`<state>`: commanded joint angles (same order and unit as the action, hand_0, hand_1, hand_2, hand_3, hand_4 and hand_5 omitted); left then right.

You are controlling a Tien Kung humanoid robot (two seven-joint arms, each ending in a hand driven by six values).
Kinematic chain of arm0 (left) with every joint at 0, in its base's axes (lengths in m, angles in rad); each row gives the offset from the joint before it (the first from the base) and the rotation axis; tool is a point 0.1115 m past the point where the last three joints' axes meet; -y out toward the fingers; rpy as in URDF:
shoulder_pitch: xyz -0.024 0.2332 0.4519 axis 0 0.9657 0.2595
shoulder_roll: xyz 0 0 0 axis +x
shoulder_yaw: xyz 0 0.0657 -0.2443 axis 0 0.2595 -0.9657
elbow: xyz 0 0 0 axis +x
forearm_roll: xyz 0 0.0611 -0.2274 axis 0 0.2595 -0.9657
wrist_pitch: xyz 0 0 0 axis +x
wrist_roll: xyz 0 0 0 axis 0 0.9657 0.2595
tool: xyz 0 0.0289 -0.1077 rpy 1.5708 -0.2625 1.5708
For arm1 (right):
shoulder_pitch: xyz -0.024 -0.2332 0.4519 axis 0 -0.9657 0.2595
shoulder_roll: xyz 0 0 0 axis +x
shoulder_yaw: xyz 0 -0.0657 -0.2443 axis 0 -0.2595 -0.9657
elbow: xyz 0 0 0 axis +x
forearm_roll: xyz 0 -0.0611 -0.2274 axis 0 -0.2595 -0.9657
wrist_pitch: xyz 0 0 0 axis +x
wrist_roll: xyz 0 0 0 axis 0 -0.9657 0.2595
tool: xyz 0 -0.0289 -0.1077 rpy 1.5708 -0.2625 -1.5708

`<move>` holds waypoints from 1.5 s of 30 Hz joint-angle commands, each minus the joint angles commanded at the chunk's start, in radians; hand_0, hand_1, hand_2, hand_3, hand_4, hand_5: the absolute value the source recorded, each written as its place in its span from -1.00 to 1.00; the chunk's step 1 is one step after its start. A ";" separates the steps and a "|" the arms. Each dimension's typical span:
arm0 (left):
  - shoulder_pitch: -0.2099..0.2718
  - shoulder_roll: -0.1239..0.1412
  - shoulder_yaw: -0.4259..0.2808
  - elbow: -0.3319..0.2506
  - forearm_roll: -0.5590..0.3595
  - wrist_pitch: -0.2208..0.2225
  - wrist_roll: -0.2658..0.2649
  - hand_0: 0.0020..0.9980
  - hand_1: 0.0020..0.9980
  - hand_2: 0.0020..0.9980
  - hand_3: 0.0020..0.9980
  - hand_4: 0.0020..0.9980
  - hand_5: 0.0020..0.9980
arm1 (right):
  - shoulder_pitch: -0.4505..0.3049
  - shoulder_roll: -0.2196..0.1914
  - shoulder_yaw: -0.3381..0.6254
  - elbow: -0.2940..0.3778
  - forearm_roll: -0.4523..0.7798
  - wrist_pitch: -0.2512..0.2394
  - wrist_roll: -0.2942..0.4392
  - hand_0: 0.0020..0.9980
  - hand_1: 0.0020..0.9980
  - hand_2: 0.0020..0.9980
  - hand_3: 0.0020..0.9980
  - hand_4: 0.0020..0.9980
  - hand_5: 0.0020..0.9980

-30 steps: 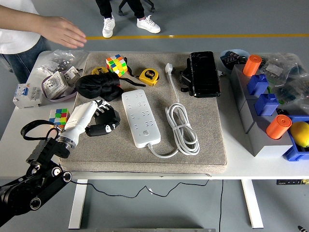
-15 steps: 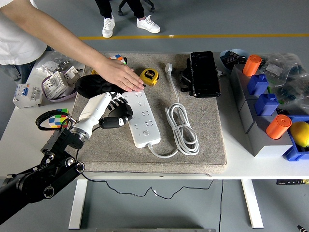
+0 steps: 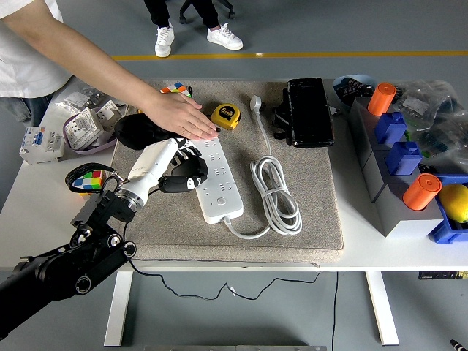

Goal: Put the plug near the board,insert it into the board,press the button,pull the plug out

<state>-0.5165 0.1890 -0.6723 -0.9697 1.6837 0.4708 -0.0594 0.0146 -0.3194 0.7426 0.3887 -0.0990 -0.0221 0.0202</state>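
A yellow tape measure (image 3: 226,115) is seen on the grey mat (image 3: 322,219), with a black case (image 3: 308,110) to its right. Two orange cylinders (image 3: 381,98) (image 3: 421,191) are stood on grey and blue blocks (image 3: 391,157) at the right. A Rubik's cube (image 3: 91,179) is laid on the white table (image 3: 29,197) at the left.

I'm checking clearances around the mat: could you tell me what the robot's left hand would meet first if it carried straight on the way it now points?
Most likely the white power strip: the left hand points right and slightly away, its fingertips already at the strip's left edge. Whether they touch it or hover above cannot be told from this view.
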 joint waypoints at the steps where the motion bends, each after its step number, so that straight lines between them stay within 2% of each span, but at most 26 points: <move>1: -0.001 0.000 0.003 0.003 0.001 -0.003 0.002 -0.19 -0.03 0.05 0.11 0.66 -1.00 | 0.000 0.000 0.000 0.000 0.000 0.000 0.000 0.24 0.36 0.37 0.14 0.70 0.00; 11: -0.004 0.010 0.007 0.016 0.007 -0.008 0.006 -0.20 -0.03 0.05 0.11 0.65 -1.00 | 0.000 0.000 0.001 -0.001 0.001 0.000 0.000 0.24 0.36 0.36 0.14 0.70 0.00; 26: 0.006 0.032 0.009 -0.002 0.018 -0.033 0.007 -0.20 -0.03 0.05 0.11 0.65 -1.00 | -0.001 -0.001 0.002 0.001 0.001 0.000 0.001 0.24 0.36 0.36 0.14 0.70 0.00; 37: -0.003 0.029 0.018 0.001 0.032 -0.045 0.022 -0.20 -0.03 0.05 0.11 0.65 -1.00 | 0.000 -0.001 0.001 0.001 0.001 -0.001 0.002 0.24 0.36 0.36 0.14 0.70 0.00; 38: -0.003 0.029 0.017 0.000 0.032 -0.046 0.023 -0.15 0.03 0.12 0.15 0.61 -1.00 | 0.000 -0.001 0.001 0.001 0.001 -0.001 0.002 0.24 0.36 0.36 0.14 0.70 0.00; 43: -0.003 0.031 0.011 -0.005 0.035 -0.060 0.032 -0.15 0.03 0.12 0.15 0.61 -1.00 | -0.001 -0.001 0.000 0.000 0.002 0.000 0.001 0.24 0.36 0.36 0.14 0.70 0.00; 44: -0.003 0.031 0.010 -0.005 0.035 -0.060 0.031 -0.03 0.12 0.20 0.19 0.62 -1.00 | -0.001 -0.001 0.001 0.000 0.002 0.000 0.001 0.24 0.36 0.36 0.14 0.70 0.00; 45: -0.003 0.031 0.010 -0.005 0.035 -0.061 0.032 -0.03 0.12 0.20 0.19 0.62 -1.00 | -0.001 -0.001 0.001 0.000 0.002 0.000 0.001 0.24 0.36 0.36 0.14 0.70 0.00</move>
<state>-0.5194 0.2200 -0.6626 -0.9751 1.7183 0.4099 -0.0279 0.0132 -0.3202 0.7432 0.3889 -0.0966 -0.0219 0.0215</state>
